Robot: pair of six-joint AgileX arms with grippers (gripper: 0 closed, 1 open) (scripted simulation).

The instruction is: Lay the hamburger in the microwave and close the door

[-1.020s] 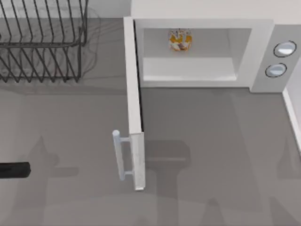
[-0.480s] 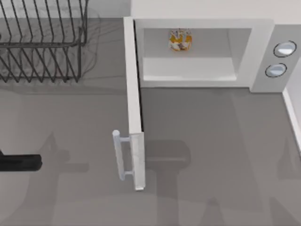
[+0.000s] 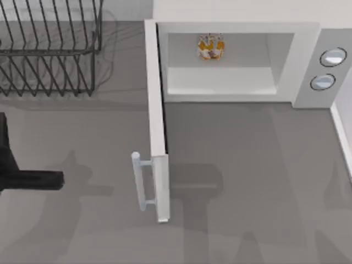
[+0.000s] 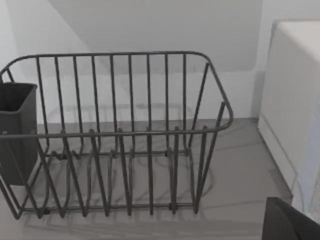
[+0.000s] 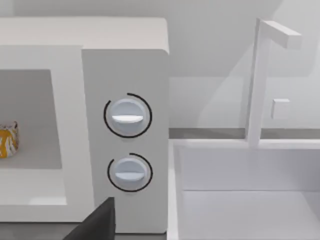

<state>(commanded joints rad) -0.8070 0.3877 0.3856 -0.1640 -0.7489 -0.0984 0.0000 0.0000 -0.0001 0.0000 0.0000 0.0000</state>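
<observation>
Top view, near edge first: the grey, matte table (image 3: 247, 181) carries soft shadows across its front half. At its left edge my left arm reaches in as a black, rounded bar, the left gripper (image 3: 52, 180) at its tip; whether its fingers are parted or closed I cannot tell, and nothing is seen in its hold. It lies to the left of the door (image 3: 158, 143) and well apart from it. The door is a flat white-grey slab standing open, edge-on, running from the microwave's left front corner out toward the near edge. Its pale cylindrical bar handle (image 3: 138, 181) sits on the door's left face near the free end, on two short posts.

Farther back stands the microwave (image 3: 242, 60), a large, smooth white box along the far edge, right of centre. Its pale cavity is open to the front, and a grey side panel (image 3: 330, 69) on its right bears two round knobs. The hamburger (image 3: 211, 46) is a tiny orange-yellow and white blotchy lump lying deep in the cavity, near the back wall and left of the middle, far from the left gripper and beyond the open door.

At the far left corner is a black wire rack (image 3: 49, 49) of thin bent rods; a dark grey box-shaped cup (image 4: 17, 130) hangs on one end of it in the left wrist view.

The right wrist view takes in the knobs and a white sink (image 5: 250, 190) with a squared spout beside the microwave.
</observation>
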